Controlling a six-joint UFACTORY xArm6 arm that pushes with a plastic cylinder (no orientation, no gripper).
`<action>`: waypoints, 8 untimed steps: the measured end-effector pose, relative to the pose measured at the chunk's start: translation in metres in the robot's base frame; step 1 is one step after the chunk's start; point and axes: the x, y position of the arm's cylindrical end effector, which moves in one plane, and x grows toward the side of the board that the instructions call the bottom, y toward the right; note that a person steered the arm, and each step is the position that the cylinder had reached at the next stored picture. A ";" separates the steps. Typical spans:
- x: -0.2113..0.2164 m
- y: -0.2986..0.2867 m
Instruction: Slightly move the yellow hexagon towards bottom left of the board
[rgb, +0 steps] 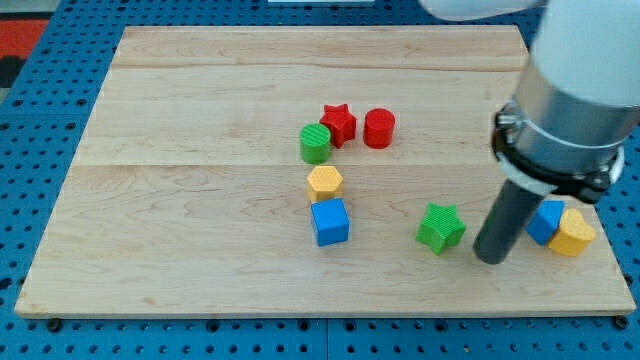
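Observation:
The yellow hexagon (324, 182) lies near the middle of the wooden board (180, 200), touching the top of the blue cube (330, 221) and just below the green cylinder (315, 143). My tip (490, 256) rests on the board at the view's right, far from the hexagon, between the green star (441, 227) and a blue block (546, 221).
A red star (339, 124) and a red cylinder (379, 129) sit above the hexagon. A yellow block (572, 233) touches the blue block near the board's right edge. The arm's wide body (570, 100) hangs over the right side. A blue pegboard surrounds the board.

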 end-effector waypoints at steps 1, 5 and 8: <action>-0.003 -0.020; -0.021 -0.030; -0.030 -0.053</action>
